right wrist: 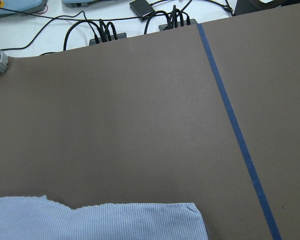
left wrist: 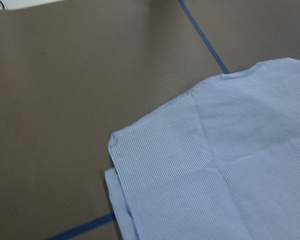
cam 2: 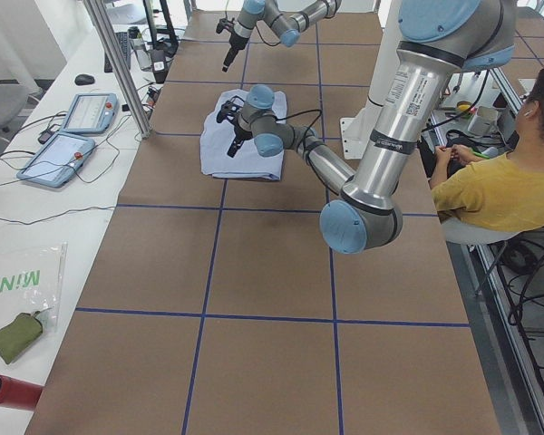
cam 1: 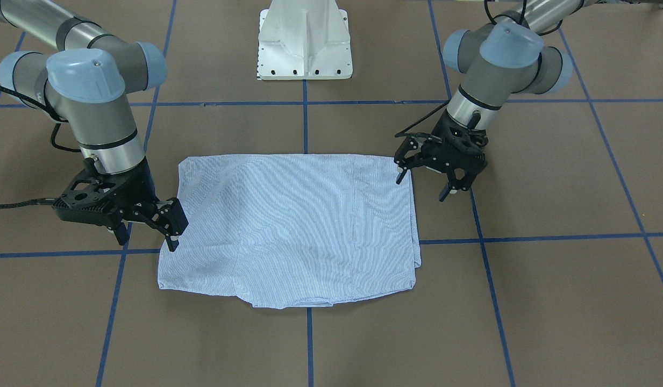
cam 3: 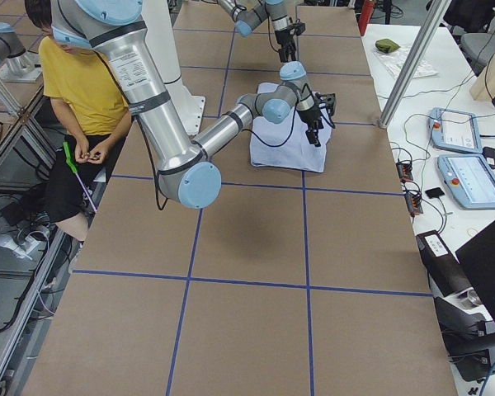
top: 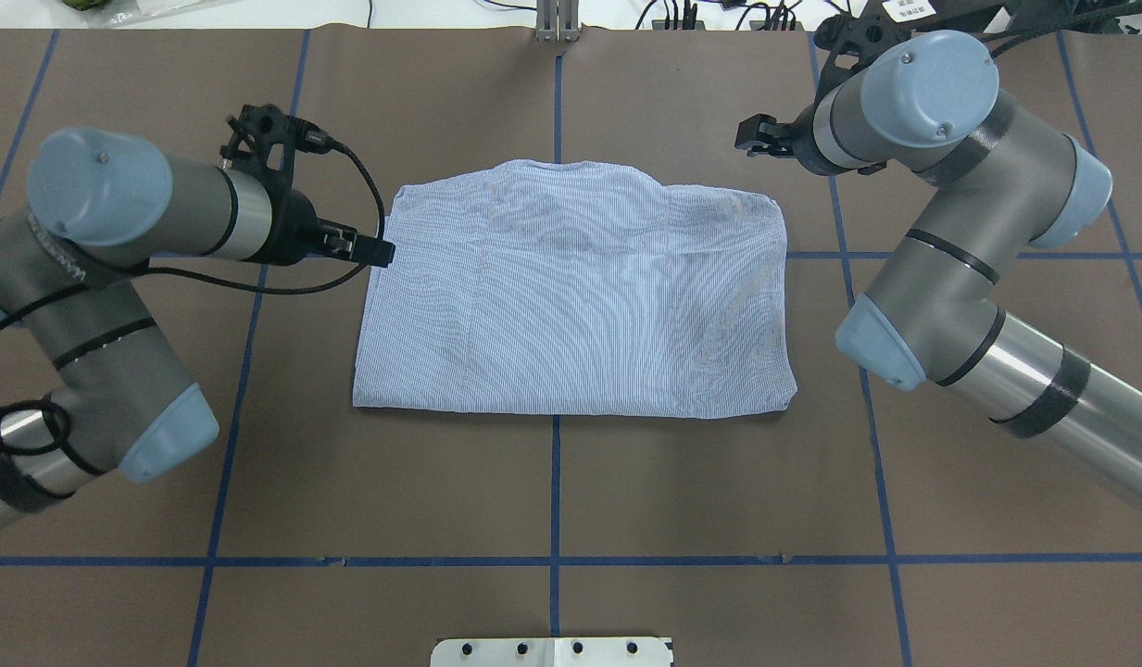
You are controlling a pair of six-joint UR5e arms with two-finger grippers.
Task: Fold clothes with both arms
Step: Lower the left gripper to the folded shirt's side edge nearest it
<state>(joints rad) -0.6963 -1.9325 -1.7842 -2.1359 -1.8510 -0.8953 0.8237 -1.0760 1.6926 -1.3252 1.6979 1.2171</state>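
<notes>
The light blue striped shirt [cam 1: 293, 226] [top: 571, 296] lies flat on the brown table, folded into a rough rectangle, with no buttons or collar showing. My left gripper [cam 1: 421, 187] [top: 381, 250] hovers open at the shirt's edge on my left side, holding nothing. The left wrist view looks down on a folded corner of the shirt [left wrist: 230, 170]. My right gripper [cam 1: 147, 241] [top: 751, 137] hangs open above the table just off the opposite edge, also empty. Only a strip of shirt [right wrist: 90, 222] shows at the bottom of the right wrist view. No fingers appear in either wrist view.
The white pedestal base [cam 1: 304, 43] [top: 552, 651] stands at the robot's edge of the table. Blue tape lines [top: 556, 556] grid the brown surface. A seated person in yellow [cam 2: 508, 181] [cam 3: 82, 82] is beside the table. Control tablets [cam 2: 72, 136] [cam 3: 462, 132] lie on a side bench.
</notes>
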